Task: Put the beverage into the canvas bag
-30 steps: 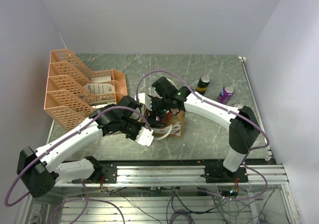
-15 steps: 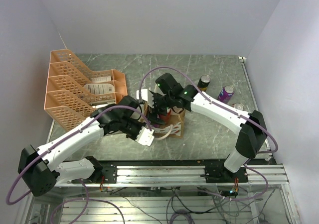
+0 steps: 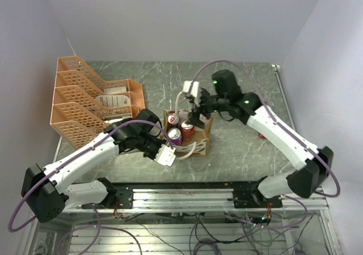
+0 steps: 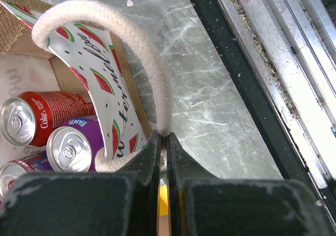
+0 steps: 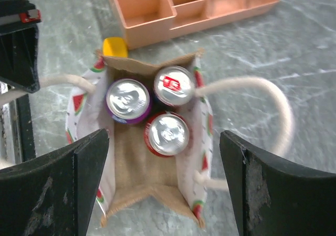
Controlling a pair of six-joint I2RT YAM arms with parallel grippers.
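1. Left pincer is clamped tight on the white braided rope handle of the small tan canvas bag. Its two black fingers are pressed together on the cord where the loop comes down to the bag's rim.
2. That boxy bag stands mouth-up on the grey-green marbled surface, between the two arms. Its white panel is printed with red watermelon slices and dark script.
3. Three beverage cans stand upright inside the bag, packed against one another at one end: a purple aluminium can, a red cola can with a red pull tab, and a second red can. The rest of the tan floor of the bag is bare.
4. Right pincer hangs above the open bag with its black fingers spread wide apart and nothing between them. The can tops show through the gap in the right wrist view.
5. A second white rope handle loops out from the side of the bag and no finger touches it.
6. An orange plastic mesh tray rack stands at the far left of the surface, apart from the bag.
7. A small yellow object sits just beside the bag's edge on the rack side. What it is cannot be told.
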